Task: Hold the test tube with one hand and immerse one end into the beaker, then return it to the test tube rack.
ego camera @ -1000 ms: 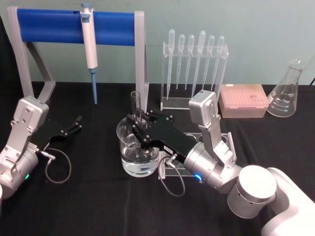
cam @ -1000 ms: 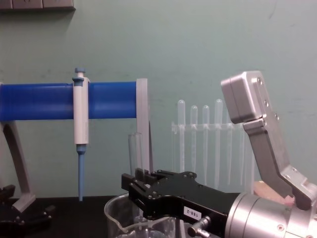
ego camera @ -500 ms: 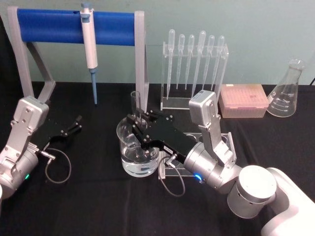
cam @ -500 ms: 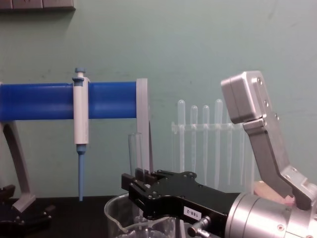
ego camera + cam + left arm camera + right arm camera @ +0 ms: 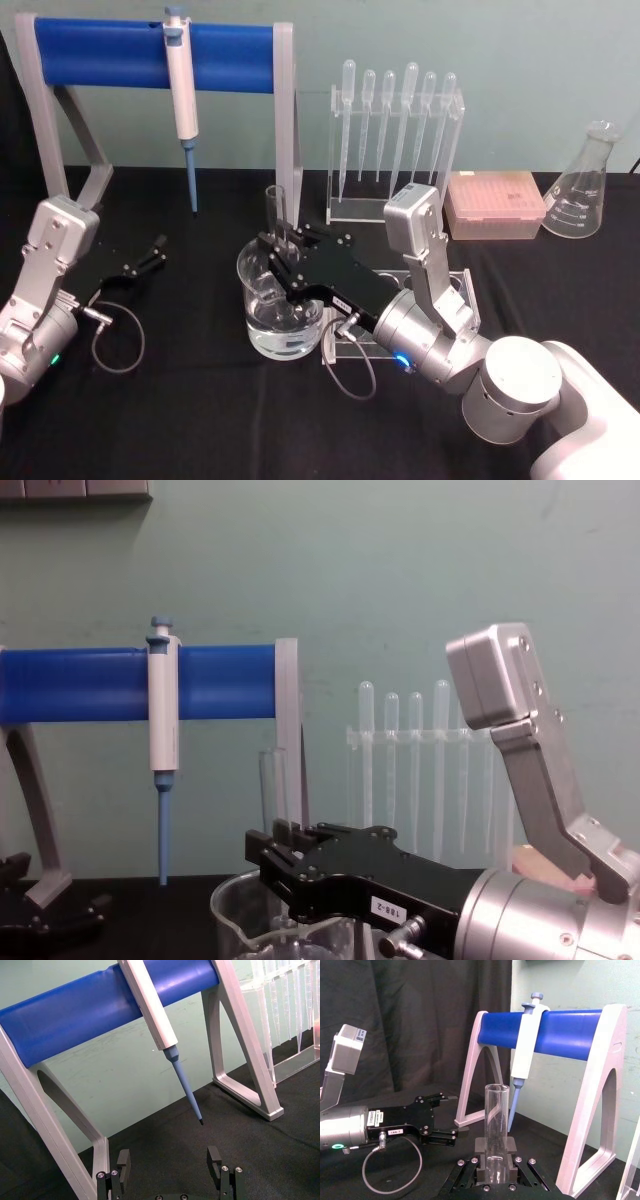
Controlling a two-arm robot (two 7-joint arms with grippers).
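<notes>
Black cloth covers the table (image 5: 200,420). My right gripper (image 5: 285,248) pinches the test tube (image 5: 276,212) and holds it upright, its lower end down inside the beaker (image 5: 262,322), near the twelve o'clock rim. My left gripper (image 5: 150,255) hangs just above the table at nine o'clock from the beaker, well apart, fingers spread.

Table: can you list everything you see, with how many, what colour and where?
beaker: 1, clear, liquid inside, table middle
test tube: 1, clear, upright, bottom end in the beaker
stand: 1, blue bar, grey legs, back left
micropipette: 1, white and blue, hanging on the stand
pipettes: 6, clear, in rack, back middle
box: 1, pink, back right
flask: 1, clear, far right
right pincer: 1, black, shut on the test tube
left pincer: 1, black, open, left side
</notes>
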